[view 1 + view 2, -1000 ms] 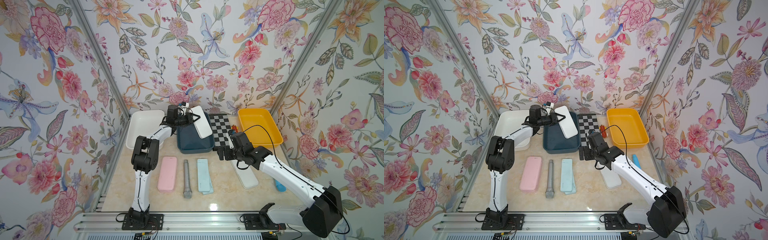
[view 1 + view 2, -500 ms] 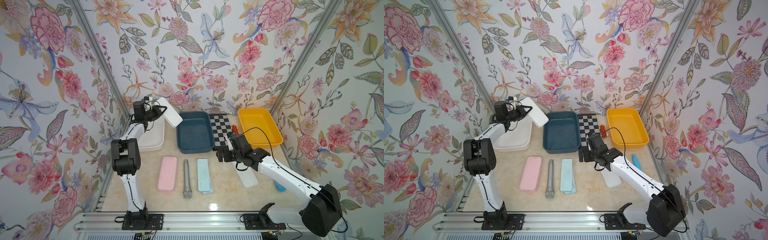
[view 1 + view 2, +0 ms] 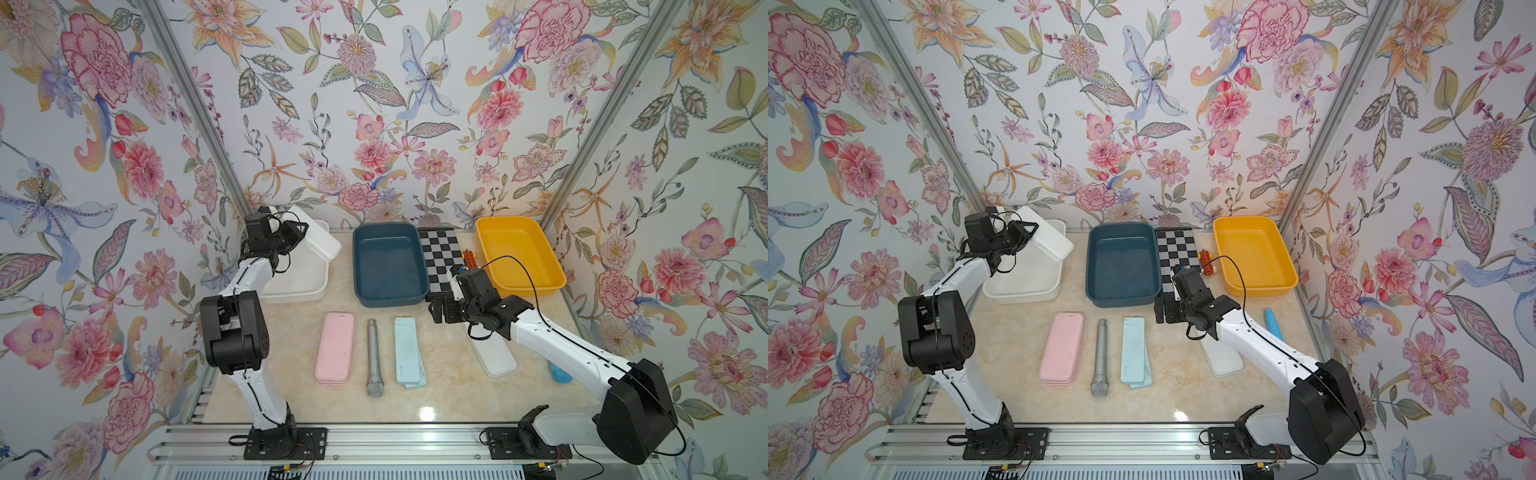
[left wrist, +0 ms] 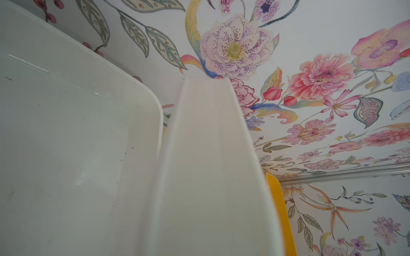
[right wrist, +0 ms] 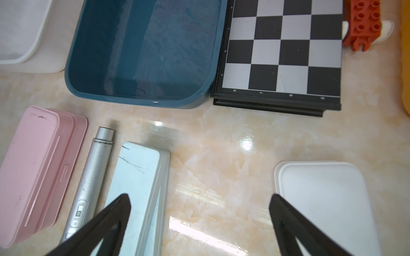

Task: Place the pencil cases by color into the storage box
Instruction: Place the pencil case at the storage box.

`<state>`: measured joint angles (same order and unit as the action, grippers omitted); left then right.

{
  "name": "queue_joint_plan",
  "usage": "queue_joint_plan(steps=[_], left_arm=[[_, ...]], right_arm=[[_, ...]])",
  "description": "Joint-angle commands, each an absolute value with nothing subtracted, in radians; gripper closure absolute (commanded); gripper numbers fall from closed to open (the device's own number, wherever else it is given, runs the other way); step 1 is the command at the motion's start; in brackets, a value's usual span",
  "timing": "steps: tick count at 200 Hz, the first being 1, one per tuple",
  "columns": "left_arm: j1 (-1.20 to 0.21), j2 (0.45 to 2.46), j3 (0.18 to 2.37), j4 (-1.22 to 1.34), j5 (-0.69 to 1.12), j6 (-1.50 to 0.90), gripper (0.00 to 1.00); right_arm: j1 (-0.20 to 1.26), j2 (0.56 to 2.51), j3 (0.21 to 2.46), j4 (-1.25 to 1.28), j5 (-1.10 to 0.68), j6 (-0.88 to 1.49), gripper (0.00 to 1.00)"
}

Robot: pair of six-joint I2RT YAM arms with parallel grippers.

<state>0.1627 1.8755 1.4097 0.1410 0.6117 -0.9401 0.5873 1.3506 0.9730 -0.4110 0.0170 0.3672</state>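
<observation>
white pencil case (image 3: 321, 240): flat, plain, oblong, rounded corners. clamped in the left fingers (image 3: 300, 232) above the far corner of the white box (image 3: 299, 291), tilted, long axis slanting from the back wall toward the blue box (image 3: 388, 266). right fingers (image 5: 115, 212) spread apart, holding nothing, over the counter (image 3: 449, 386) between the pale blue pair (image 3: 409, 351) and the second white case (image 3: 498, 359). both, and the pink pair (image 3: 334, 349), lie front to back.

The left arm (image 3: 249, 286) is standing up from the front rail, bending at the elbow and pointing to the back right. Its left end effector (image 3: 300, 233) is clamping a white pencil case (image 3: 322, 243) in the air. The right arm (image 3: 557, 338) is extending toward the middle, with its right end effector (image 5: 199, 199) hanging low over the worktop (image 3: 449, 374), jaws gaping wide.
</observation>
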Motion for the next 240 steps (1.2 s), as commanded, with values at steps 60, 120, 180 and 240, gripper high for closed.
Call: queue_joint_plan(steps=[60, 120, 180, 240], left_arm=[[0.193, 1.735, 1.276, 0.166, 0.281, -0.969, 0.65], [0.212, 1.843, 1.274, 0.245, 0.254, -1.14, 0.65], [0.176, 1.955, 1.296, 0.312, 0.233, -1.275, 0.64], [0.134, 2.055, 1.3, 0.408, 0.214, -1.431, 0.63]], right_arm=[[0.569, 1.343, 0.922, -0.388, 0.001, 0.388, 0.0], [0.568, 1.332, 0.914, -0.387, 0.0, 0.397, 0.0], [0.565, 1.341, 0.894, -0.37, -0.015, 0.401, 0.0], [0.562, 1.343, 0.876, -0.355, -0.03, 0.405, 0.0]])
